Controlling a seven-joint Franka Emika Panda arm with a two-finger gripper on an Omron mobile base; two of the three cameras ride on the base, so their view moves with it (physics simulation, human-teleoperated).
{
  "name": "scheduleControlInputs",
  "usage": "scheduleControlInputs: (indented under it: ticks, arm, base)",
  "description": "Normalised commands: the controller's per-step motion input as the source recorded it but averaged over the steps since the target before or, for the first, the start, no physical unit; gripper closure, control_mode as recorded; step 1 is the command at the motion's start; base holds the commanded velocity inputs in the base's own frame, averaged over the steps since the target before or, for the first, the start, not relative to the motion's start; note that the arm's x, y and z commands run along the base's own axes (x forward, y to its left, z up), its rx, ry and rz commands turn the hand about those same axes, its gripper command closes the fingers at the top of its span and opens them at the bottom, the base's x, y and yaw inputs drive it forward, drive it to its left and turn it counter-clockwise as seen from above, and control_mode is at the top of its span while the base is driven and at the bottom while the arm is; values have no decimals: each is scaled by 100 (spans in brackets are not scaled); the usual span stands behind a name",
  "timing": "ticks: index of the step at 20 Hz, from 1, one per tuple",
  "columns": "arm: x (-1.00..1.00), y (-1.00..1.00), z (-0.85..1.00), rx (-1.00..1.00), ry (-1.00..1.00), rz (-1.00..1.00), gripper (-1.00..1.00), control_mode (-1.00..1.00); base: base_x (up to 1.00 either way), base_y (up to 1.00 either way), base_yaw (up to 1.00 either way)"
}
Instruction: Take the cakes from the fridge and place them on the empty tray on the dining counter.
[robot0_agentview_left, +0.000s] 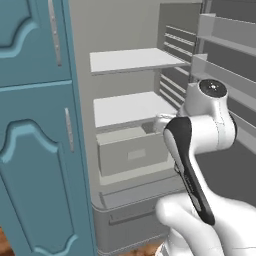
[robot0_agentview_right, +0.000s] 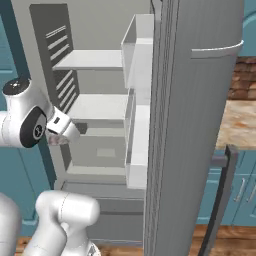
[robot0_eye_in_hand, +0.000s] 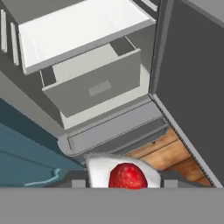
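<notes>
- Nearest us in the hand view, a cake (robot0_eye_in_hand: 124, 174), a white wedge with a red strawberry on top, sits between our jaws, which are closed on it.
- Our gripper (robot0_agentview_right: 59, 139) hangs in front of the open fridge (robot0_agentview_left: 131, 150), level with its drawer (robot0_agentview_left: 132, 151).
- Beyond it, the white shelves (robot0_agentview_left: 131, 107) run back into the fridge.
- Farthest right, its door (robot0_agentview_right: 190, 125) stands open.

Flat, even rendered light, faint shadows under fridge (robot0_agentview_left: 150, 100) shelves, slightly soft edges.
</notes>
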Motion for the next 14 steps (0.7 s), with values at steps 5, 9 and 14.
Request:
scheduleControlInputs:
  ticks: [5,9,14]
  arm:
    - [0,0,0,0,0,0,100,100]
    - [0,0,0,0,0,0,100,100]
    - [0,0,0,0,0,0,100,100]
  base:
    - [-100,12,0]
    - [-100,24,0]
    - [-100,15,-2]
